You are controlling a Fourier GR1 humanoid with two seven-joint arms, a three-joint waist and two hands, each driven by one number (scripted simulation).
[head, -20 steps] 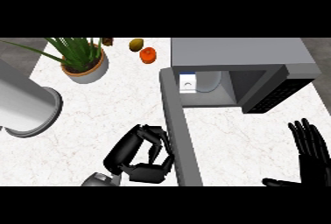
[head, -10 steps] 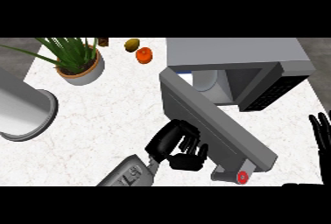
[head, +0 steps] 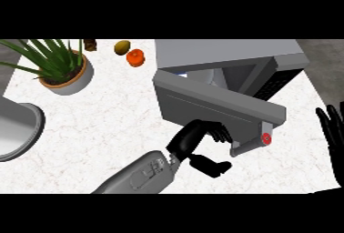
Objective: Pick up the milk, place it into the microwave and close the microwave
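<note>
The milk cannot be made out; a small blue and white patch inside the microwave (head: 228, 57), just above the door's top edge, is probably the carton, so it seems to be in the cavity already. The grey microwave door (head: 215, 107) is swung partway shut, slanting across the opening, its red-dotted latch end toward the right. The left hand (head: 198, 139) presses against the door's outer face near its lower edge, fingers bent and close together, thumb hanging below, holding nothing. To finish well, the push should follow the door's arc until it sits flush, with the fingers flat on the panel. The right hand (head: 332, 129) rests at the right edge, open, fingers up, partly cut off. A potted plant (head: 57, 63), two small fruits (head: 131, 53) and a grey pot (head: 17, 129) stand well apart on the white counter (head: 101, 118).
</note>
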